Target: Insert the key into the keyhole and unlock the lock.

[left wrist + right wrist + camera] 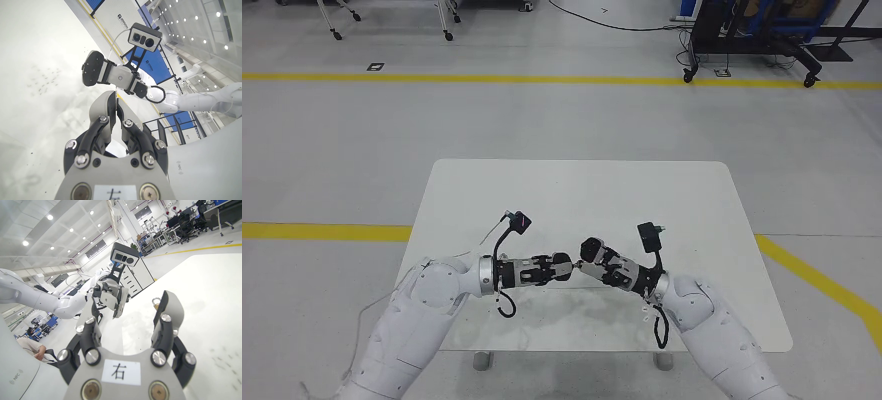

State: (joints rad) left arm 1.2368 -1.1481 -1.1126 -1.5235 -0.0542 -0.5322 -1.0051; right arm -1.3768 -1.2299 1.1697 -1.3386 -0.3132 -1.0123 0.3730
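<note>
My left gripper point(115, 98) is shut on a thin metal key point(115, 93), whose tip pokes out past the fingertips. In the right wrist view the same gripper point(118, 311) points the key tip point(113, 317) sideways toward the right gripper. My right gripper point(129, 298) is open, its fingers wide apart, facing the left one. A small brass padlock point(156, 303) with a silver shackle shows just beyond one right finger point(166, 306), partly hidden by it; I cannot tell whether they touch. From above, the left gripper point(564, 266) and right gripper point(589, 248) meet near the table's middle front.
The white table point(642, 200) carries the work; its front edge runs close behind both forearms. Each wrist has a raised camera on a bracket, the left one point(517, 220) and the right one point(649, 237), standing above the grippers.
</note>
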